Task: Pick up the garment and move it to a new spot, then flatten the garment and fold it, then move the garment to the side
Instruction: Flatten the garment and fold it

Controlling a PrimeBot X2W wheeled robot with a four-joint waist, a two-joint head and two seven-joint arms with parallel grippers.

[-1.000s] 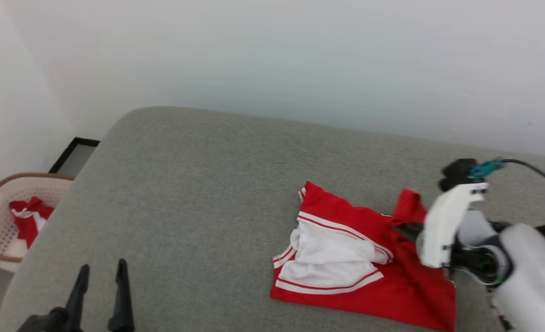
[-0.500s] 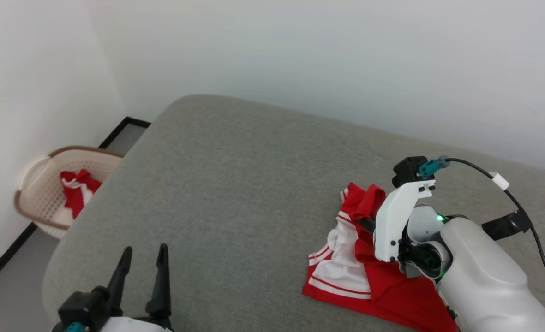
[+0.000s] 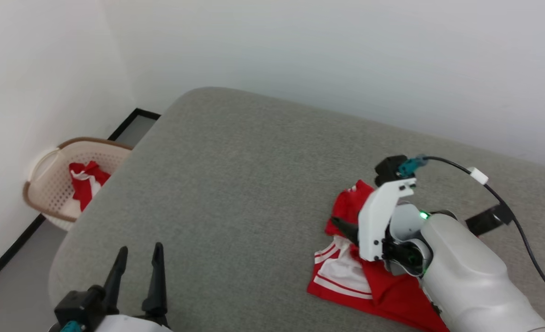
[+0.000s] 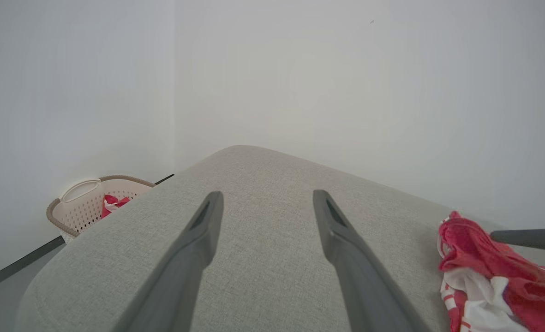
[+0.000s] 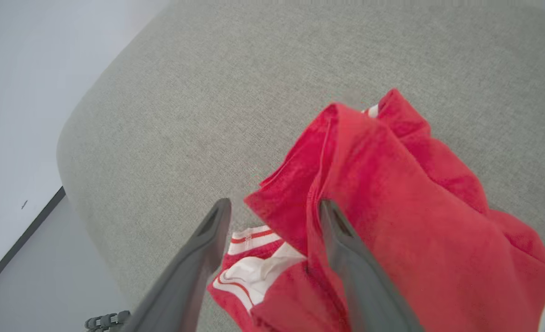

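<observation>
The garment (image 3: 383,295), a red jersey with white striped-trim sleeves, lies bunched on the grey cushion (image 3: 235,184) at the right. My right gripper (image 3: 346,228) hovers over its left part, open. In the right wrist view its fingers (image 5: 274,203) stand apart, with a raised red fold of the garment (image 5: 392,193) lying across the gap and under the right finger. A white sleeve (image 5: 254,272) shows beneath. My left gripper (image 3: 140,251) stands open over bare cushion at the lower left, and its wrist view shows the gripper (image 4: 267,196) holding nothing, with the garment (image 4: 480,258) far to the right.
A beige laundry basket (image 3: 55,193) stands on the floor left of the cushion, with a small red-and-white cloth lump (image 3: 85,180) in it. White walls close the back and left. A black cable (image 3: 507,207) trails behind my right wrist.
The head camera has turned, shifting the whole picture. My right gripper carried a red fold leftward over the white sleeve, then opened and let it go. The left gripper stays open.
</observation>
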